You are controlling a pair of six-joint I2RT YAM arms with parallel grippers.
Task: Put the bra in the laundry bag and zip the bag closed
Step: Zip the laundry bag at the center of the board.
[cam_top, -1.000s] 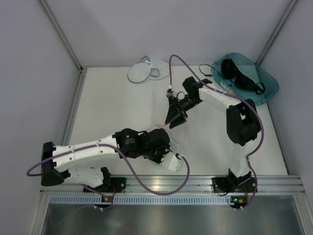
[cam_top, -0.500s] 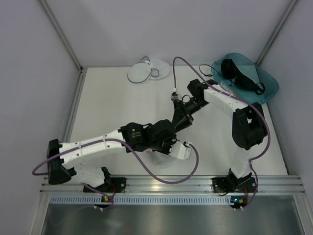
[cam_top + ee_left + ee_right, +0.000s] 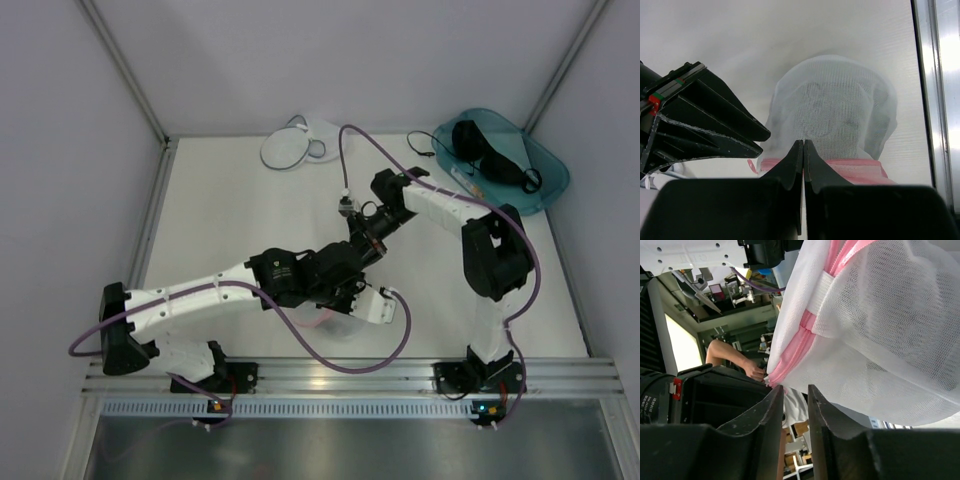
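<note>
Meanwhile black bra (image 3: 497, 160) lies bunched; left tool (image 3: 803, 145) clamps pink-rimmed bag (image 3: 840, 115), right tool (image 3: 795, 395) ajar.

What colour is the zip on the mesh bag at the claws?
Pink zip, clearest in the right wrist view.

the pink-rimmed bag (image 3: 840, 110) was translucent white mesh with a pink zip band; the bra (image 3: 468, 135) was black, its bin (image 3: 555, 180) teal, the table (image 3: 230, 220) off-white, the cables (image 3: 340, 160) purple.

White table (image 3: 225, 215), pale grey walls (image 3: 60, 120)
</note>
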